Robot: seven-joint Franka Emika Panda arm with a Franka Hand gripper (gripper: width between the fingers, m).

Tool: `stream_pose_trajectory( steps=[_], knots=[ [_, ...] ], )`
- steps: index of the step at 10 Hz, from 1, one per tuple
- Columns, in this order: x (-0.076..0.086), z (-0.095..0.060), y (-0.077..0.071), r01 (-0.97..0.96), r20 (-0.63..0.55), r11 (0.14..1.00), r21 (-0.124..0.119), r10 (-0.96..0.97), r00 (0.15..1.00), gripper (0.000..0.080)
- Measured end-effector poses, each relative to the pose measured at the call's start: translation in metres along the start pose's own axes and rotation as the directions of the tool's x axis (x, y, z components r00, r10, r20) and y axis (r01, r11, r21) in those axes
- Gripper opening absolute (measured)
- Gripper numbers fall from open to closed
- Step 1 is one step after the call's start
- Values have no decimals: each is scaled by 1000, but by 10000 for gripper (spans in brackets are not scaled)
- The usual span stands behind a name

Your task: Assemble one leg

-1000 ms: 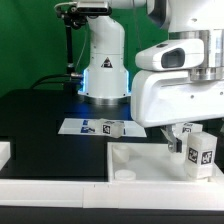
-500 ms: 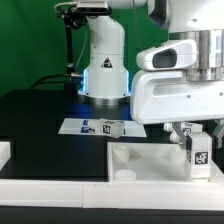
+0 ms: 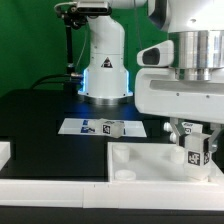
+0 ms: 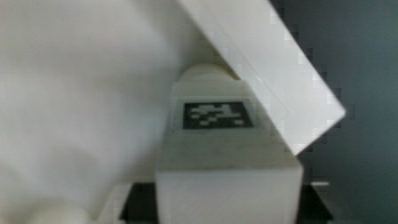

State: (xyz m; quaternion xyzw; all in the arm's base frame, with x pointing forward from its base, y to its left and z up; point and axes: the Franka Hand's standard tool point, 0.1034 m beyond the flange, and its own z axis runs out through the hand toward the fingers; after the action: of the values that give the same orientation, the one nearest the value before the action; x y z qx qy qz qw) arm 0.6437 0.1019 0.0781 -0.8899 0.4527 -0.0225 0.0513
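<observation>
- Holding the leg (image 3: 196,153) between its two fingers, the gripper (image 3: 194,140) is clamped on the part's upper end; the tagged lower body stands below the fingertips.
- Wrist view agrees: leg (image 4: 224,150) runs straight out from between the jaws, tag facing the camera, white tray surface behind it.
- Leg stands in its socket in the tray (image 3: 150,160), toward the exterior view's right, inside the raised rim.
- Judged step: screwing the leg into its corner socket in the tray.
- Next move likely calls for turning the leg in its socket, then letting go to grip it afresh.
- Arm pose: wrist points straight down, hand body upright above the tray.
- Elsewhere: another peg (image 3: 107,128) rests on the marker board (image 3: 75,126), well apart from the gripper.
</observation>
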Motion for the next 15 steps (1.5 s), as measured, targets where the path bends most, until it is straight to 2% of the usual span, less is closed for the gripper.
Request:
stream_pose_trajectory(
  steps=[2, 3, 5, 6, 7, 8, 9, 10, 12, 13, 14, 15],
  knots=[
    [-2, 0, 1, -309, 24, 951, -5, 309, 951, 287],
    [-3, 0, 1, -386, 27, 922, -11, 386, 922, 287],
    [-7, 0, 0, -375, 28, 927, -13, 375, 927, 287],
    [-7, 1, 1, -260, 25, 965, -11, 261, 965, 287],
    [-8, 2, 2, -90, 28, 996, -10, 90, 996, 428],
    [-10, 3, 4, 129, 53, 991, -22, -127, 990, 428],
    [-14, 3, 4, 261, 78, 965, -25, -259, 963, 582],
    [-20, 4, 1, 320, 85, 947, -19, -317, 945, 642],
    [-17, 4, 3, 452, 85, 892, -8, -450, 889, 648],
    [-16, 5, 2, 592, 72, 806, -12, -590, 804, 648],
    [-15, 6, 0, 764, 40, 644, -36, -763, 645, 649],
    [-12, 6, -2, 857, 26, 514, -44, -857, 515, 649]
  ],
)
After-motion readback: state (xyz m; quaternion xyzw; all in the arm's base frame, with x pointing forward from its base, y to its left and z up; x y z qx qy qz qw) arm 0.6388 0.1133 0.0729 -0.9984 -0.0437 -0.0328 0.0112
